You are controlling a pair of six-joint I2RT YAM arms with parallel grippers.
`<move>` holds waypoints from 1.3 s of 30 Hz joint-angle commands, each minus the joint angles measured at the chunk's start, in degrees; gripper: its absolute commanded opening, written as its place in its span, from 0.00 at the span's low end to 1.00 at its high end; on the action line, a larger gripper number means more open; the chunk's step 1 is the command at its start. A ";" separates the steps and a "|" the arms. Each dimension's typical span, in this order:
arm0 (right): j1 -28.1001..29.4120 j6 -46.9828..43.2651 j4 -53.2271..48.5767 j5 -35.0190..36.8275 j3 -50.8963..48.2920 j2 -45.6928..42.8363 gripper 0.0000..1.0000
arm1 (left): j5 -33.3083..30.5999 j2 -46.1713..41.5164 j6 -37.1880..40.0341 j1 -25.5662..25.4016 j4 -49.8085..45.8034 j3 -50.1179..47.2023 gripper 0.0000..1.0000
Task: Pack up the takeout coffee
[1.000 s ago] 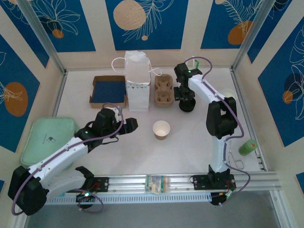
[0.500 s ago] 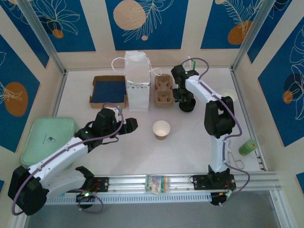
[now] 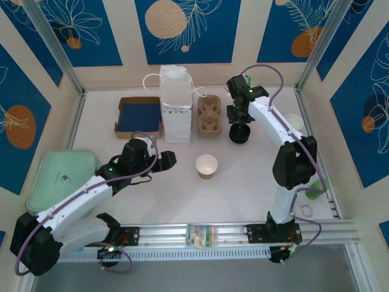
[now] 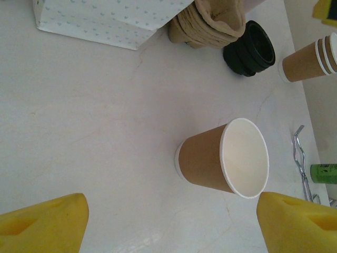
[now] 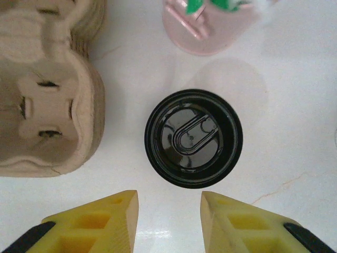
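Takeout coffee cup (image 3: 206,166) upright, open-topped, mid bench (image 3: 243,188). Left gripper (image 4: 171,205) has its jaws wide apart, holding nothing, with the cup just ahead of them. Right gripper (image 5: 169,196) jaws apart, gripping nothing, above black lid stack (image 5: 193,138) toward far edge, beside pulp carrier (image 5: 47,105).

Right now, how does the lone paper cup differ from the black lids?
The paper cup is tan with a white inside; the lids are black. The cup is single; the lids are stacked. The cup stands in the open; the lids sit beside the cardboard tray. Both are round.
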 commanded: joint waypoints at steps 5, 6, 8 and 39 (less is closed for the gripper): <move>-4.05 3.61 7.01 -2.98 -4.63 -3.77 0.36 | -0.70 -0.40 0.83 0.40 -0.09 0.70 0.84; -4.43 3.99 8.00 -2.96 -5.09 -3.89 0.36 | -0.70 -0.40 0.79 0.40 -0.08 0.70 0.84; -5.03 4.55 9.73 -3.77 -6.09 -3.87 0.34 | -0.78 -0.52 0.74 0.40 -0.15 0.67 0.83; -9.73 6.92 29.07 -3.92 -7.74 8.36 0.28 | -2.84 -2.34 1.27 0.40 -1.92 0.48 0.84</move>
